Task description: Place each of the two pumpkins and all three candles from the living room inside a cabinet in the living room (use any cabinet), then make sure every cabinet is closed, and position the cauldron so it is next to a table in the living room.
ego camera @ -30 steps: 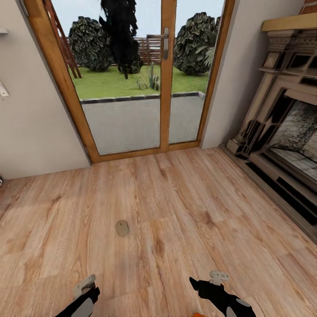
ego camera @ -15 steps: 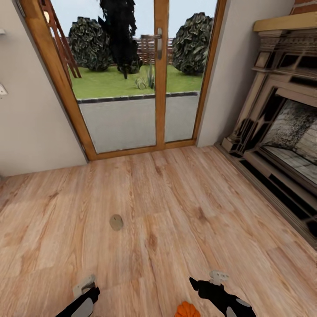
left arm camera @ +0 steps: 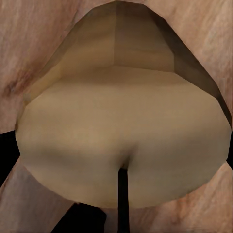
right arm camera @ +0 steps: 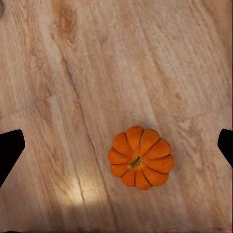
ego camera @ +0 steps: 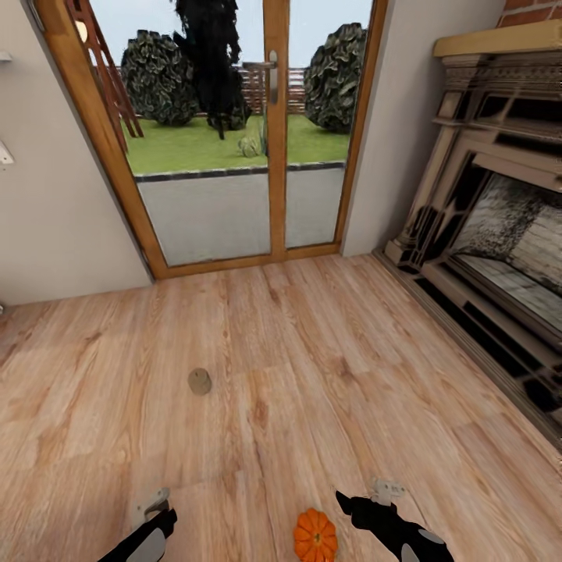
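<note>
One candle [ego camera: 200,381] lies on the wooden floor ahead, left of centre. A second candle [left arm camera: 121,126] sits very close in the left wrist view, and my left gripper [ego camera: 152,503], at the bottom left of the head view, appears shut on it. An orange ribbed pumpkin [ego camera: 315,535] sits on the floor at the bottom of the head view, just left of my right gripper [ego camera: 385,490]. In the right wrist view the pumpkin [right arm camera: 141,158] lies on the floor below the open right gripper [right arm camera: 117,148], whose dark fingertips [right arm camera: 9,150] stand far apart at the picture's sides.
A glass door with a wooden frame [ego camera: 273,133] stands ahead, with a garden beyond it. A dark ornate fireplace [ego camera: 499,234] lines the right side. A beige wall [ego camera: 55,218] is at the left. Bare wooden floor [ego camera: 312,375] spreads between them.
The whole head view has shifted with the camera. The pumpkin has come fully into view at the bottom edge. Both grippers keep their places in the picture.
</note>
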